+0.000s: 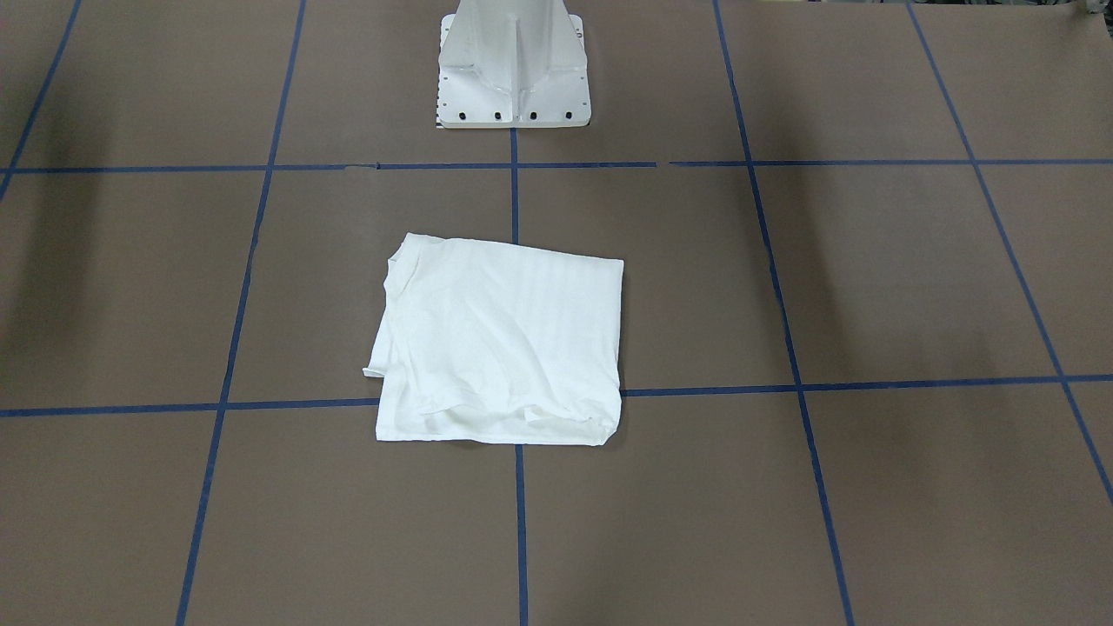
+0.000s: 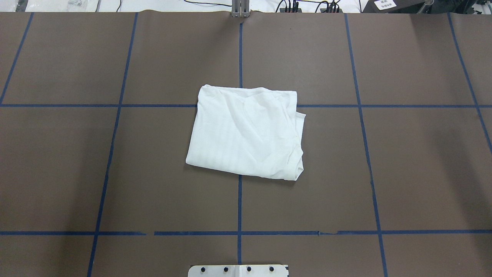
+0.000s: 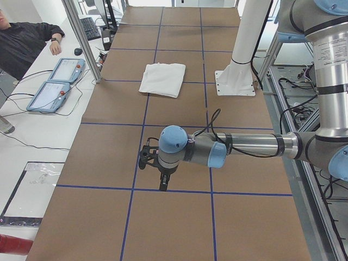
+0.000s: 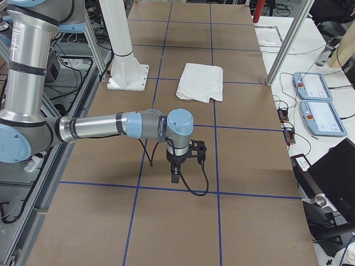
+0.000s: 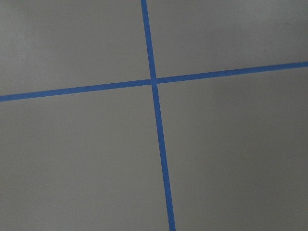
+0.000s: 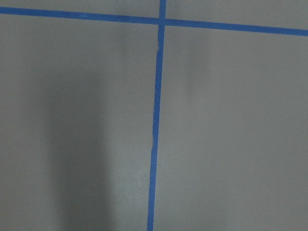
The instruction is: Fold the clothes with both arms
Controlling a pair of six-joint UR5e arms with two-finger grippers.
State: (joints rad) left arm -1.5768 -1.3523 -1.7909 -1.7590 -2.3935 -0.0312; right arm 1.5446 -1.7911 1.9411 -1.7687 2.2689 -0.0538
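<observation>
You see the T-shirt [image 2: 246, 130] folded at the middle of the table [image 2: 423, 173]. The left gripper [image 3: 163, 186] and right gripper [image 4: 175, 179] hang toward opposite ends; whether they are spread or pressed together, you cannot tell.

The shirt [image 2: 246, 134] lies folded in the middle of the table [image 2: 384, 173], over a crossing of tape lines [image 2: 239, 204], in front of the pedestal base [image 1: 513, 78]. The left gripper [image 3: 163, 184] hangs over one table end and the right gripper [image 4: 175, 176] over the other, both well apart from the shirt.

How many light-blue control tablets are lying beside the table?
2. The far tablet lies by the metal post; the near tablet lies just beside it. More could be out of view.
</observation>
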